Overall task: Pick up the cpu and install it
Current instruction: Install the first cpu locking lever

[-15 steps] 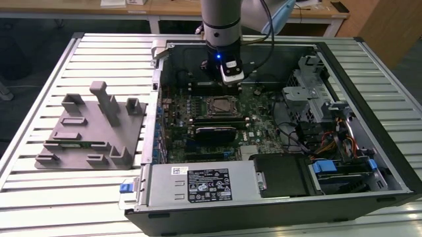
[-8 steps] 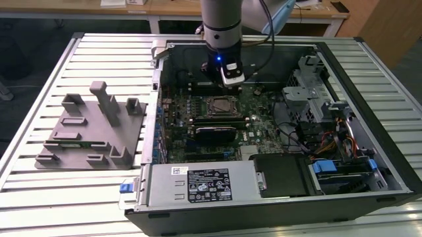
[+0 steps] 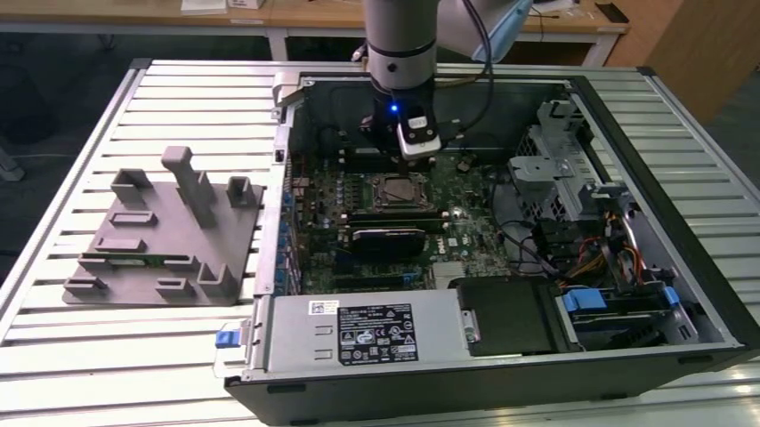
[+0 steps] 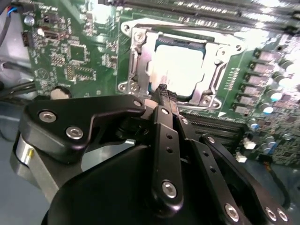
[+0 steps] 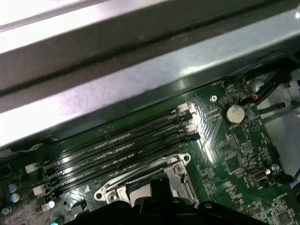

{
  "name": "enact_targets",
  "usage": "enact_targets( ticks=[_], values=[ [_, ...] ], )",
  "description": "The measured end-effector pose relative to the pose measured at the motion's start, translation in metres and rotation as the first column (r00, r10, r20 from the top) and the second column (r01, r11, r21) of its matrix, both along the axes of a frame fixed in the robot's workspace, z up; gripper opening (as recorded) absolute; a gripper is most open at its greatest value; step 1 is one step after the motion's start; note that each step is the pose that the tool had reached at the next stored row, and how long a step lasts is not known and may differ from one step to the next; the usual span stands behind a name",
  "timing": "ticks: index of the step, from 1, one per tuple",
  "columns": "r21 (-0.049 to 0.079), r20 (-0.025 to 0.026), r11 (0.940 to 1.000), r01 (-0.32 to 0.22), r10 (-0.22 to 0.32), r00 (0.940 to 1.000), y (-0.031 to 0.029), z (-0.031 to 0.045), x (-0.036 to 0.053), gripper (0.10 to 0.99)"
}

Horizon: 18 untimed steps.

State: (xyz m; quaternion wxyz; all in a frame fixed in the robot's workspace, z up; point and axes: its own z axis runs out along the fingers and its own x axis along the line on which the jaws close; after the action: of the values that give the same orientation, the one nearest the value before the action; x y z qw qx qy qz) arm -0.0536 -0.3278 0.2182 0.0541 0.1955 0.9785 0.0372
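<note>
We see the cpu (image 4: pixel 180 70) lying in its socket (image 4: pixel 133 65), just past our gripper (image 4: pixel 163 91). The gripper's fingers are pressed together and hold nothing.

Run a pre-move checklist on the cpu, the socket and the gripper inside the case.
1. The cpu lies inside the socket: ok.
2. Cpu flat and square in the frame: looks level; full seating cannot tell.
3. Gripper free of the cpu: ok; it sits just above the socket edge, holding nothing visible.
4. Gripper fingers open or shut: shut.
5. Gripper positioned over the motherboard, near the socket: ok.
6. Memory slots beside the socket unobstructed: ok.
</note>
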Motion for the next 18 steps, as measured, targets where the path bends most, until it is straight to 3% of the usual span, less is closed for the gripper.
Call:
enact_targets(
  ticks=[2,11,13,18],
  values=[
    [-0.013,-0.0094,0.9999,0.0,0.0,1.0,-0.0002,-0.0002,0.0,0.106],
    [-0.081,-0.0365,0.9967,-0.001,-0.002,0.9993,-0.0013,-0.0011,0.0001,0.106],
    [-0.088,-0.038,0.9961,-0.001,-0.002,0.9993,-0.0021,-0.0012,0.0,0.106],
    [-0.091,-0.0384,0.9958,-0.001,-0.002,0.9993,-0.0047,-0.0014,0.0,0.106]
  ],
)
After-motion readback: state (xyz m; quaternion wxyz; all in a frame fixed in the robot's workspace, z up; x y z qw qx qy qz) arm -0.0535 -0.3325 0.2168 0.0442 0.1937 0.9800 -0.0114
